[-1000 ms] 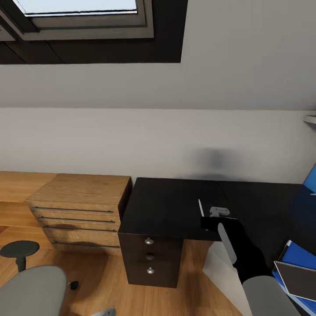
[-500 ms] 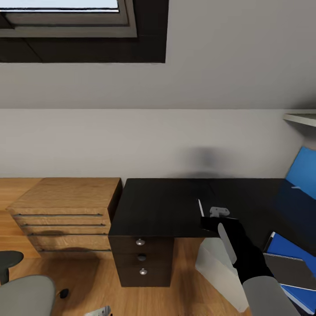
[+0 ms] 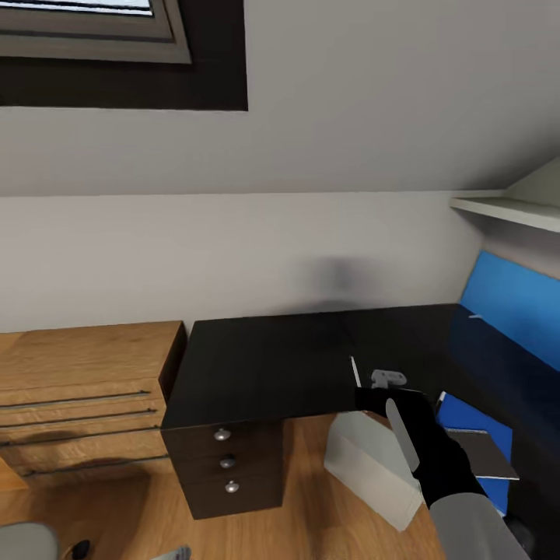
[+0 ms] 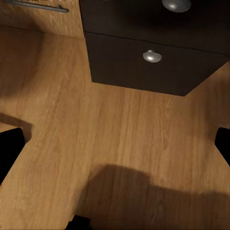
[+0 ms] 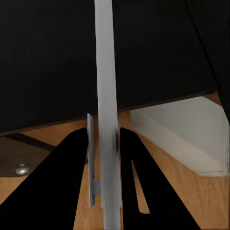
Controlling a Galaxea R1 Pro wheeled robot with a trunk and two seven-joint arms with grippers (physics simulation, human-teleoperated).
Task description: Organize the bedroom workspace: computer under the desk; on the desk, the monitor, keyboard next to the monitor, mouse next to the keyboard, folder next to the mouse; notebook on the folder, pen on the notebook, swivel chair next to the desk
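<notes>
My right gripper is shut on the thin white pen, which points up over the front edge of the glossy black desk. In the right wrist view the pen runs between the two black fingers. The blue folder lies on the desk's right wing, with the dark notebook on top of it. The grey-white computer stands on the floor under the desk. My left gripper is open above the wood floor, near the desk's drawers. A corner of the swivel chair shows at the lower left.
A light-wood drawer unit stands against the desk's left side. The blue back panel rises behind the right wing, under a white shelf. A black-framed skylight sits in the sloped wall.
The camera has turned right, so the desk, drawer unit and chair have slid left in the picture. My right gripper still holds the pen in the same pose.
</notes>
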